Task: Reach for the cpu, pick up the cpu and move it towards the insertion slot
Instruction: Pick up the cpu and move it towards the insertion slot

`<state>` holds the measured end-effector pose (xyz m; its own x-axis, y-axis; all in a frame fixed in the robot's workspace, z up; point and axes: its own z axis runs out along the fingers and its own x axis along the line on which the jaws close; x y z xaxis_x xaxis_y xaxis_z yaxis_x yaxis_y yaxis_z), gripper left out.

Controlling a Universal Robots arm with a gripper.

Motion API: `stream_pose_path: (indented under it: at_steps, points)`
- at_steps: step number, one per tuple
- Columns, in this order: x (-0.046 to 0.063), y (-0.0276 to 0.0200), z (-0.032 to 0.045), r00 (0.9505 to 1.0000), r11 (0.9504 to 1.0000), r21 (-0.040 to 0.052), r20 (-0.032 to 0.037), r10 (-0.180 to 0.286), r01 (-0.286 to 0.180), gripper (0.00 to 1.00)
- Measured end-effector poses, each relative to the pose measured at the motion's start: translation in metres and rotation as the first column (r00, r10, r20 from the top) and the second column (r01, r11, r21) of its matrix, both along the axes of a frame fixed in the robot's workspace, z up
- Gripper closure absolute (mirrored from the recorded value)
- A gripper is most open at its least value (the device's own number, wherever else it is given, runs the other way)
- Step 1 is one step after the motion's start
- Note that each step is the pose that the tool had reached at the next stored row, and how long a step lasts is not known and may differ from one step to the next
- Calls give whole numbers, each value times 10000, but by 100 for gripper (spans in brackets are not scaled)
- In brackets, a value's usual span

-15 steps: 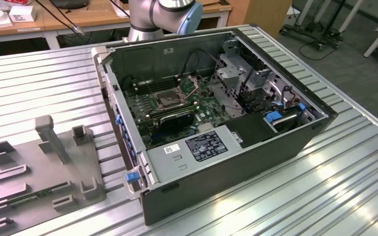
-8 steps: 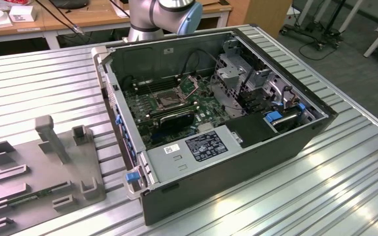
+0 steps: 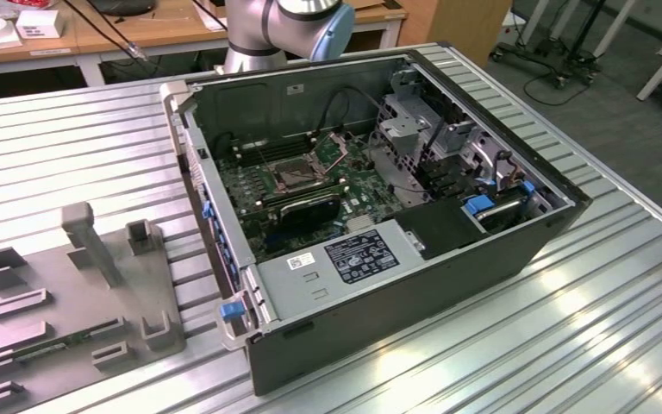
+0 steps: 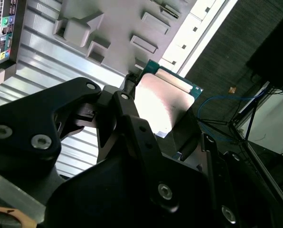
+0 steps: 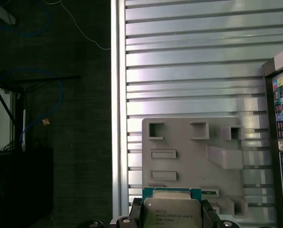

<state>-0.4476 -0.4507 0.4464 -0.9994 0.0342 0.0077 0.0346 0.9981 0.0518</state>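
Silvery-white metal marks the top of the cpu (image 4: pixel 163 102), which is clamped by its opposite edges between the black fingers (image 4: pixel 132 118) of the tool (image 4: pixel 164 124). The tool is thus closed on the chip, and a rim of green board is seen around the metal top. In both wrist views the cpu (image 5: pixel 172 213) is held in the air, with the grey plastic tray (image 5: pixel 189 161) seen beyond it on the ribbed metal worktop (image 5: pixel 179 57); dark floor is seen past the worktop's edge.

In the exterior view, the tray (image 3: pixel 66 293) is found at the near left of the worktop (image 3: pixel 55 147), and a long green memory stick (image 3: pixel 72 342) lies flat in it. Just to the right of the tray an open computer case (image 3: pixel 423 285) lies on its side. The insertion slot (image 3: pixel 294 175), a square socket with a dark centre and a silver frame, is set in the green circuit board inside the case, towards its far left part and well apart from the tray. The arm (image 3: pixel 273 30) rises at the far edge of the worktop, behind the case.
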Motion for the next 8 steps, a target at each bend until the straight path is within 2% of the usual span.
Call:
stream_pose_path:
  at_steps: [8]
  points:
    - [126, 0, 0, 10000, 10000, 0, -1, 0, 0, 45]
